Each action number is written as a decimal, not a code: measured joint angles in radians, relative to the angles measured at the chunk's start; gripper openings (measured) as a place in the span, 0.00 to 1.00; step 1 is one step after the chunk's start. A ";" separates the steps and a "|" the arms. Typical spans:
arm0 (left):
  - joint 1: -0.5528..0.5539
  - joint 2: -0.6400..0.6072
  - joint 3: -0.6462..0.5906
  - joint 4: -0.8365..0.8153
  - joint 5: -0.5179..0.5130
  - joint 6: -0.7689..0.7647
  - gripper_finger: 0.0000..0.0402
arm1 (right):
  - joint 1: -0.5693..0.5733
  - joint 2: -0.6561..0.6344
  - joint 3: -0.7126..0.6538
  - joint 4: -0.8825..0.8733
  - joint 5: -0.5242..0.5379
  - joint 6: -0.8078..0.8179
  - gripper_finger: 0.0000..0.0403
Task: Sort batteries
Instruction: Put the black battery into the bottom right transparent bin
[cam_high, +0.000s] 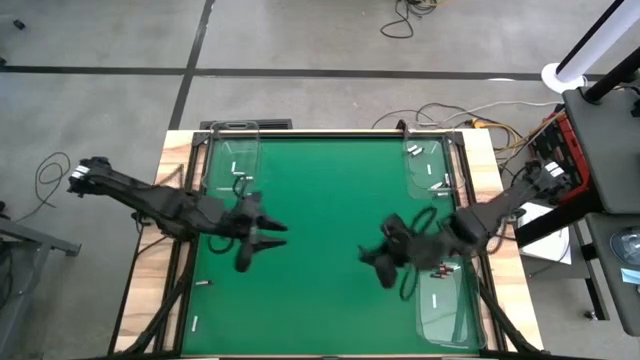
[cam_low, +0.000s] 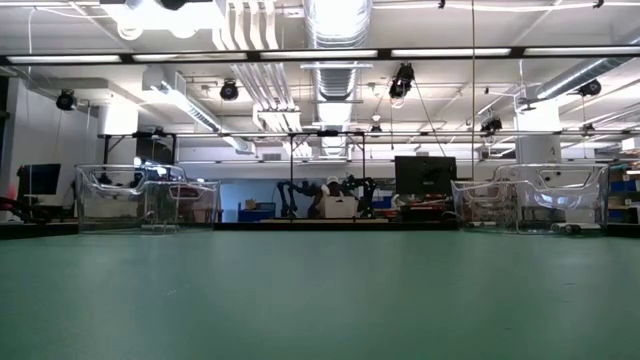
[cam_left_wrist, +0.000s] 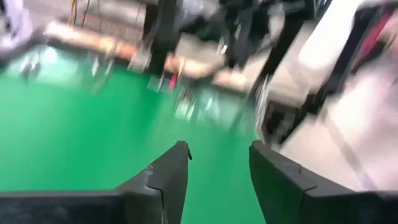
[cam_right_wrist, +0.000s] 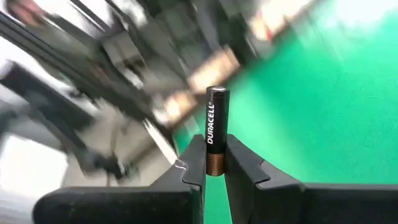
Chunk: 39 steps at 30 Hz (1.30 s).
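Right pincer, in the high view, hangs over the green surface, a little toward the right half of it; from this view its fingers are too dark to read. Just beside it, toward the right edge, lies a clear tray with a few pale batteries inside, and small dark and red pieces lie inside at the far end of that tray. Farther off, at the far right corner, a second clear tray holds more pale batteries. Left pincer hangs over the left half, well apart from the right one. Just behind it stands a third clear tray with pale batteries inside, and two loose pale batteries lie on the surface on the near side of it.

In the low view no pincer shows; only clear trays stand at the far left and the far right of the surface.

In the left wrist view, the left pincer has its two fingers apart, with only green surface between them.

In the right wrist view, the right pincer is clamped on one black and copper Duracell battery, which stands upright between the fingers, its top well above the fingertips.
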 joint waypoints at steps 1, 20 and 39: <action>-0.011 -0.035 0.000 -0.095 0.000 -0.012 0.38 | 0.036 -0.006 -0.001 -0.105 -0.018 0.080 0.06; -0.099 -0.185 -0.002 -0.878 0.071 -0.321 0.39 | 0.379 0.115 -0.294 -0.542 -0.461 -0.122 0.06; -0.181 -0.151 -0.032 -0.990 0.126 -0.385 0.39 | 0.379 0.112 -0.555 -0.255 -0.459 -0.122 0.08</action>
